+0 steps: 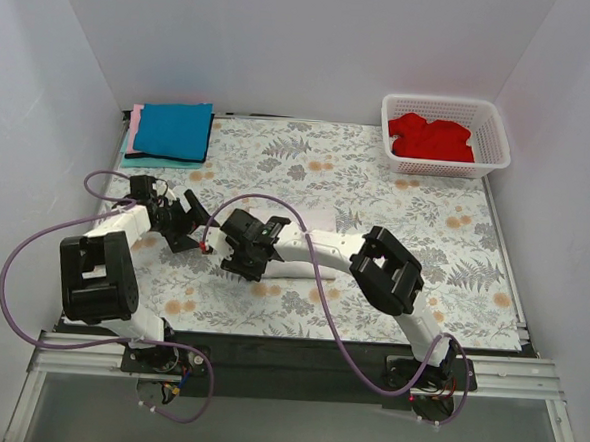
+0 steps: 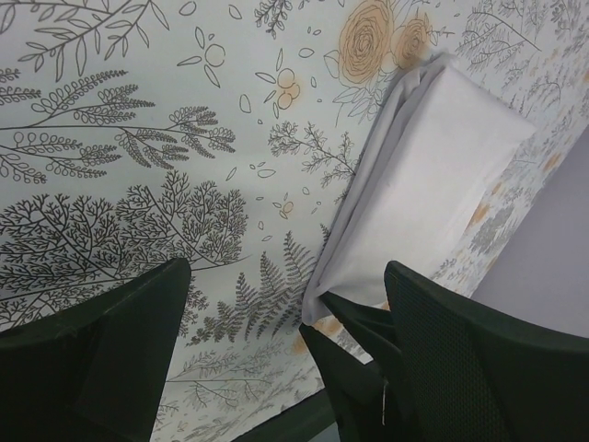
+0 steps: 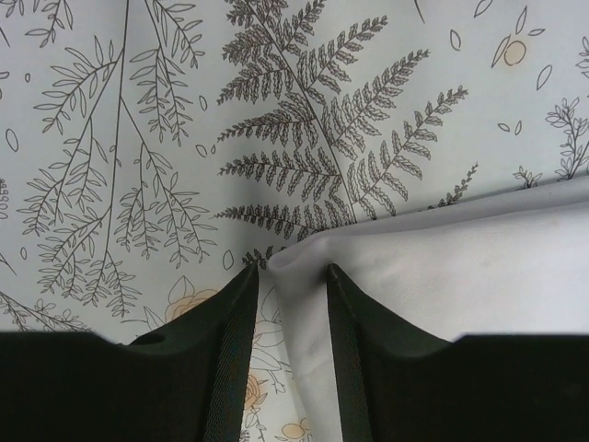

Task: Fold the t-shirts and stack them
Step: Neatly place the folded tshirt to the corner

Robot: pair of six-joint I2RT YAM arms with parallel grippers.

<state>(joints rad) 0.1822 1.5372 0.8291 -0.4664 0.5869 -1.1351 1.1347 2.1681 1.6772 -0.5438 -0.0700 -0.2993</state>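
A folded white t-shirt (image 1: 313, 220) lies mid-table, mostly under my right arm; it also shows in the left wrist view (image 2: 433, 175) and the right wrist view (image 3: 442, 276). My right gripper (image 1: 235, 257) (image 3: 290, 272) is narrowly open, and its jaws straddle the shirt's near-left corner without pinching it. My left gripper (image 1: 196, 227) (image 2: 285, 313) is wide open and empty, just left of that corner. A blue t-shirt (image 1: 173, 128) tops a folded stack at the back left, with a pink t-shirt (image 1: 133, 131) edging out beneath. A red t-shirt (image 1: 430, 137) lies crumpled in the basket.
The white lattice basket (image 1: 491, 153) stands at the back right corner. The floral table cloth (image 1: 396, 207) covers the table. White walls close in on three sides. Purple cables loop off both arms near the front edge.
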